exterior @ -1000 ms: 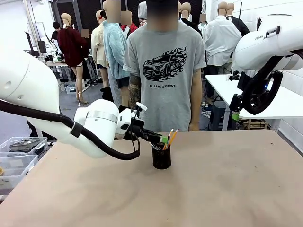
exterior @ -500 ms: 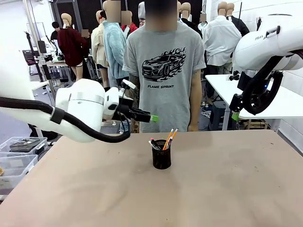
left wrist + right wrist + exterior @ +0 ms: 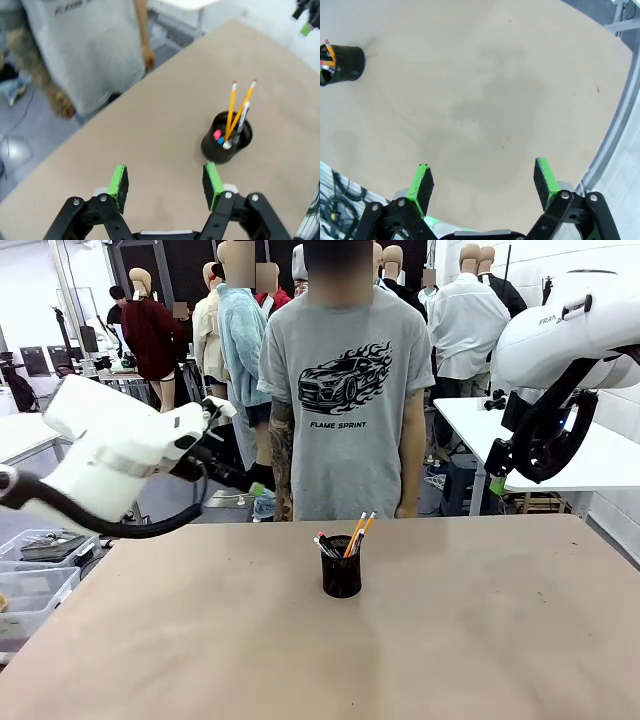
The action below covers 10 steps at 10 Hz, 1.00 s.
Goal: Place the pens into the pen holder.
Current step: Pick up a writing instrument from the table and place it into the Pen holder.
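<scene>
Black mesh pen holder (image 3: pixel 341 574): upright near table (image 3: pixel 480 640) centre, bare top all round, well clear of every edge.
Pens (image 3: pixel 235 117): inside holder, tips up; two yellow pencils plus silver pen seen, others hard to tell apart.
L gripper (image 3: pixel 165 183): jaws apart, nothing between, raised over table's left part; fingers hard to make out in front view.
R gripper (image 3: pixel 485 184): jaws wide, nothing held, high over bare top nr an edge.
Person (image 3: pixel 345 390): at far edge, behind holder.

Pens (image 3: pixel 352 532) upright in pen holder (image 3: pixel 341 574)
</scene>
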Tool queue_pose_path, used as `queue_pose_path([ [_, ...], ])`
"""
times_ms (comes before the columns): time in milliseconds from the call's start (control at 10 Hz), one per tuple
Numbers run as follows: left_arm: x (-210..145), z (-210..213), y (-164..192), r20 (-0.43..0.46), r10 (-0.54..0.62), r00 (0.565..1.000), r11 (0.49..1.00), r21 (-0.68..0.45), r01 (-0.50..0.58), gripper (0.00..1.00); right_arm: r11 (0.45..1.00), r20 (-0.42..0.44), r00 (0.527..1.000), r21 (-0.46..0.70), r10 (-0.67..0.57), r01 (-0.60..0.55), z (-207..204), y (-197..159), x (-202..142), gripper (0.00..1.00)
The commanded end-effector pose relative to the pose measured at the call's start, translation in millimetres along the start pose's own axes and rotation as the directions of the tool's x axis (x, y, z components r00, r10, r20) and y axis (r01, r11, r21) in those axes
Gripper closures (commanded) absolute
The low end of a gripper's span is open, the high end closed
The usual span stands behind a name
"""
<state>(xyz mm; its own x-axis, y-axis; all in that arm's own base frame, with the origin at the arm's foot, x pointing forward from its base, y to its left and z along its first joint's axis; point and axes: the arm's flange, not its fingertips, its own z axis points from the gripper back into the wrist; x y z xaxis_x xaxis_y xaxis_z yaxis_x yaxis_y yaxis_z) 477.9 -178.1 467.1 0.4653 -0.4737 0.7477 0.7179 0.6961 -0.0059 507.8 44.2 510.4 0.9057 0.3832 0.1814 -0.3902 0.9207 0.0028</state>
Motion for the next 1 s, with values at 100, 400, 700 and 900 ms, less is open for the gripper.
queue_pose_path([
  [100,16,50,20,-0.248,0.106,0.963,0.994,0.035,-0.101,0.22,1.000,-0.006,1.000,-0.017,0.000,0.000,0,0,0,0.00],
  [400,-2,51,26,-0.393,0.177,0.902,0.984,0.086,-0.155,0.22,1.000,-0.006,1.000,-0.017,0.000,0.000,0,0,0,0.00],
  [700,-14,52,31,-0.390,0.187,0.902,0.982,0.109,-0.156,0.22,1.000,-0.006,1.000,-0.017,0.000,0.000,0,0,0,0.00],
  [900,-14,52,31,-0.390,0.187,0.902,0.982,0.109,-0.156,0.22,1.000,-0.006,1.000,-0.017,0.000,0.000,0,0,0,0.00],
])
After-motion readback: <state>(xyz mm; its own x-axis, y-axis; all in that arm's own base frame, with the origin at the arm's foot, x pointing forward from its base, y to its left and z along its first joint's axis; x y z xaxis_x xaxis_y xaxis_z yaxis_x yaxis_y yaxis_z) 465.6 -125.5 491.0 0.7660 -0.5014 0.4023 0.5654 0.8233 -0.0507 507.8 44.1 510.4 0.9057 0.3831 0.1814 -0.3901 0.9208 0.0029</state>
